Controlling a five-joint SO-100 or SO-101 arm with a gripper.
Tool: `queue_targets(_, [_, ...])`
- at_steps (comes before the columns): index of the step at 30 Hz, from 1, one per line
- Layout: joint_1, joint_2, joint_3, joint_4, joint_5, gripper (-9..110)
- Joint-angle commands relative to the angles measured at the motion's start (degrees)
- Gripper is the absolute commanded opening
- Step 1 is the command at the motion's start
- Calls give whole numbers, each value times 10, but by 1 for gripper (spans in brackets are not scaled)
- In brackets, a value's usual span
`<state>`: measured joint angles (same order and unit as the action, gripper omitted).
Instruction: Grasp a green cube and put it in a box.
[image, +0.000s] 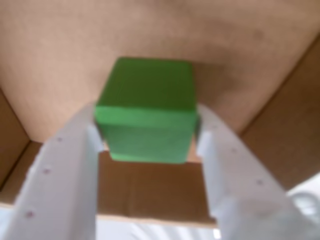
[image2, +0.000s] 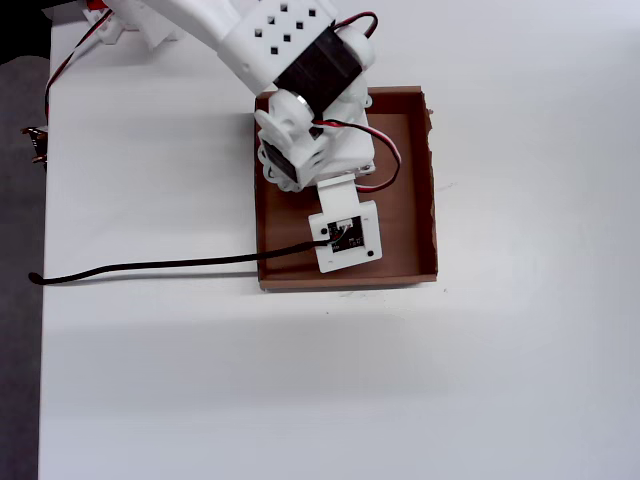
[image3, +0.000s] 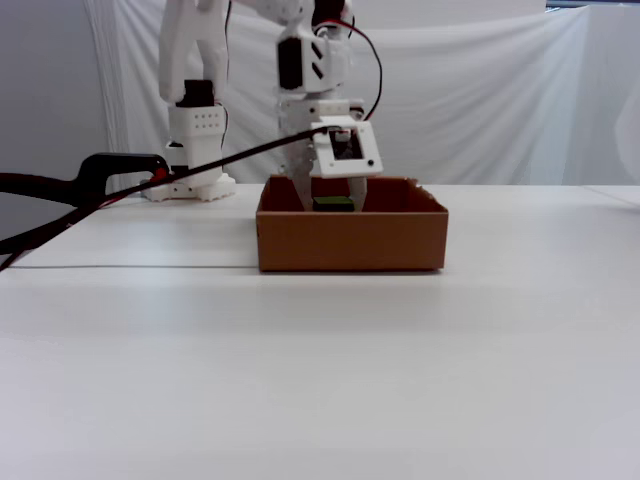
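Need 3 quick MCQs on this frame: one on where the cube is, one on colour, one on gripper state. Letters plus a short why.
1. Where is the green cube?
A. on the bare table beside the box
B. between the gripper's fingers, over the inside of the box
C. on top of the arm

2. What colour is the box?
A. brown
B. blue
C. white

3. What state is the gripper in?
A. wide open and empty
B. out of sight in every view
C. shut on the cube

Answers:
1 B: the wrist view shows the cube flanked by both white fingers with cardboard floor and walls behind it, and the fixed view shows green at the rim of the box.
2 A: brown cardboard in all three views.
3 C: in the wrist view both fingers press the cube's sides.
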<state>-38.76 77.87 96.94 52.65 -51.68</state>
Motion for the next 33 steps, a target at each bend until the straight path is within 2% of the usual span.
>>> queue_targets(1, [11, 41, -9, -8, 2, 22])
queue_targets(9, [148, 231, 23, 48, 2, 22])
queue_targets(13, [318, 391, 127, 68, 33, 22])
queue_targets(18, [435, 543, 284, 69, 33, 22])
queue_targets(27, [478, 906, 621, 86, 49, 22])
queue_targets(31, [478, 1001, 721, 85, 67, 22])
queue_targets(33, [487, 1044, 733, 132, 67, 22])
